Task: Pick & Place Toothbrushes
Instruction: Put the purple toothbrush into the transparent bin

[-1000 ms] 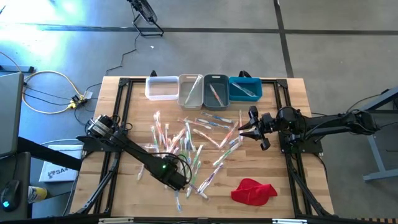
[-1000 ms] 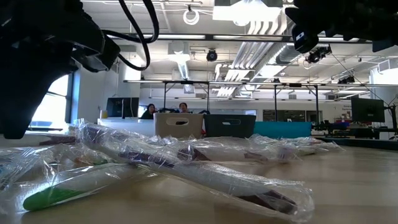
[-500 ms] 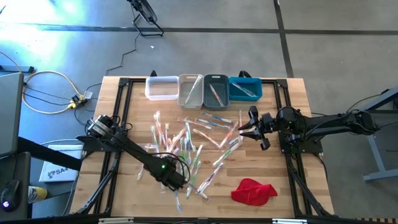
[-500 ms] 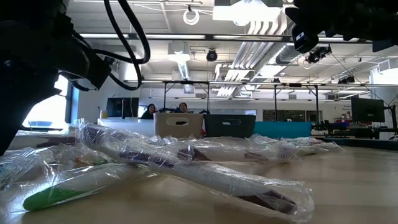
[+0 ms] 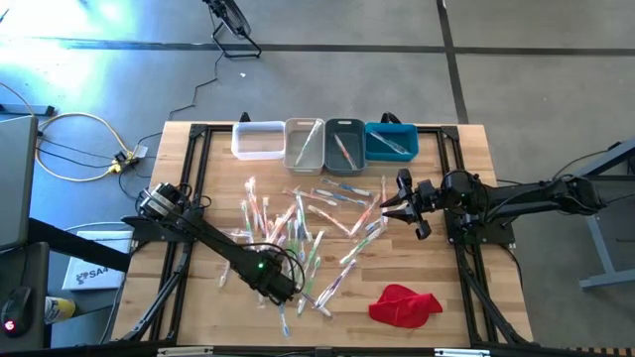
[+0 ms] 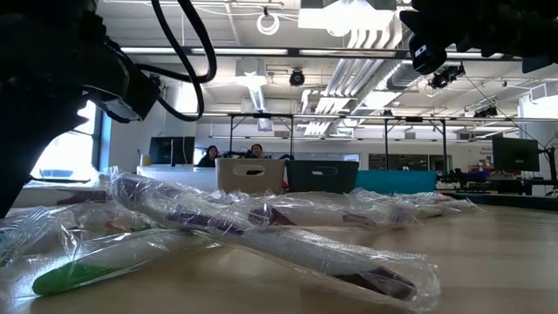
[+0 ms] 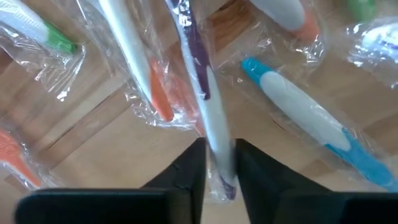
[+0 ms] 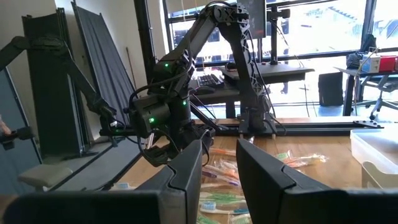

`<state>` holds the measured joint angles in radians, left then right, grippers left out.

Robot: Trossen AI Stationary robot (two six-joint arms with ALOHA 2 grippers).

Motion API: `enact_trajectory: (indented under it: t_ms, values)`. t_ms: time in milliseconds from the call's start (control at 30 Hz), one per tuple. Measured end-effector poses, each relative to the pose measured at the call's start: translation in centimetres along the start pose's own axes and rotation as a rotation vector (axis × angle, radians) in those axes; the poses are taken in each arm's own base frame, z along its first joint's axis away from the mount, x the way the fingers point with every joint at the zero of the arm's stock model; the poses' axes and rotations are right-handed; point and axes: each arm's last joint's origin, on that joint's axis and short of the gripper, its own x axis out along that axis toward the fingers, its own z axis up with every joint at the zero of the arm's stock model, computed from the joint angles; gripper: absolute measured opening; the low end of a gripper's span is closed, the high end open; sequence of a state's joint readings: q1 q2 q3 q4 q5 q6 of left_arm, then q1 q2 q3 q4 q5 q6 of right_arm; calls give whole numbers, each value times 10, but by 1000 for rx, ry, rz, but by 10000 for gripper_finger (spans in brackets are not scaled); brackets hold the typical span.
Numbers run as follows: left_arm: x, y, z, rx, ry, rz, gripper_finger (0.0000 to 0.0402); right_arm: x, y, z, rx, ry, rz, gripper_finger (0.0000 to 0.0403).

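Fingers of left gripper pinched on purple-and-white toothbrush; crinkly wrapper may slip. Right gripper parked, gap empty.

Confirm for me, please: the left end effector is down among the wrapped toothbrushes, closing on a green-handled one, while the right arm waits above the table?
Not quite. In the left wrist view, the left end effector is closing around a purple-and-white toothbrush, not a green-handled one. The rest holds: it is down among the wrapped toothbrushes, and the right end effector waits above the table.
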<state>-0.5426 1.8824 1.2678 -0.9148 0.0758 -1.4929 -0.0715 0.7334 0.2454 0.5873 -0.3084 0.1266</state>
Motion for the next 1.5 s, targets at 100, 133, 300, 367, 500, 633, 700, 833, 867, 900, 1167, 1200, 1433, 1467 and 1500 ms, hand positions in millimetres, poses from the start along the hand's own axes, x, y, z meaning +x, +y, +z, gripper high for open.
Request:
enact_trajectory:
  t_ms: [100, 133, 300, 367, 500, 633, 700, 833, 867, 900, 1167, 1200, 1433, 1467, 1500]
  values:
    - [0, 0, 0, 15, -9, 4, 39, 0, 0, 0, 0, 0, 0, 93]
    - [0, 0, 0, 23, -12, 4, 30, 0, 0, 0, 0, 0, 0, 93]
    - [-1, 0, 0, 31, -15, 3, 18, 0, 0, 0, 0, 0, 0, 93]
    - [-4, 0, 0, 39, -25, 1, 26, 0, 0, 0, 0, 1, 0, 93]
    - [-14, -6, 1, 54, -47, -15, 43, 0, 0, 0, 0, 1, 0, 93]
    - [-27, -9, 0, 61, -54, -6, 31, 0, 0, 0, 1, 1, -1, 93]
    - [-30, -10, 0, 62, -54, -7, 24, 0, 0, 0, 0, 1, -1, 93]
    - [-31, -11, 0, 62, -54, -12, 27, 0, 0, 0, 1, 1, -1, 93]
    - [-29, -11, 0, 62, -54, -12, 32, 0, 0, 0, 0, 1, -1, 93]
    - [-28, -10, 0, 61, -55, -9, 38, 0, 0, 0, 1, 1, -1, 93]
    - [-22, -6, 0, 55, -66, 21, 65, 0, 0, 0, 0, 1, -3, 93]
    - [-22, -7, 1, 56, -66, 18, 65, 0, 0, 0, 0, 1, -5, 93]
    - [-22, -6, 1, 53, -73, 19, 51, 0, -2, -1, 2, 2, -49, 93]
    - [-22, -6, 1, 53, -73, 19, 44, 0, -2, -1, 2, 2, -49, 93]
    - [-22, -6, 1, 55, -73, 19, 37, 0, -1, -1, 2, 1, -49, 93]
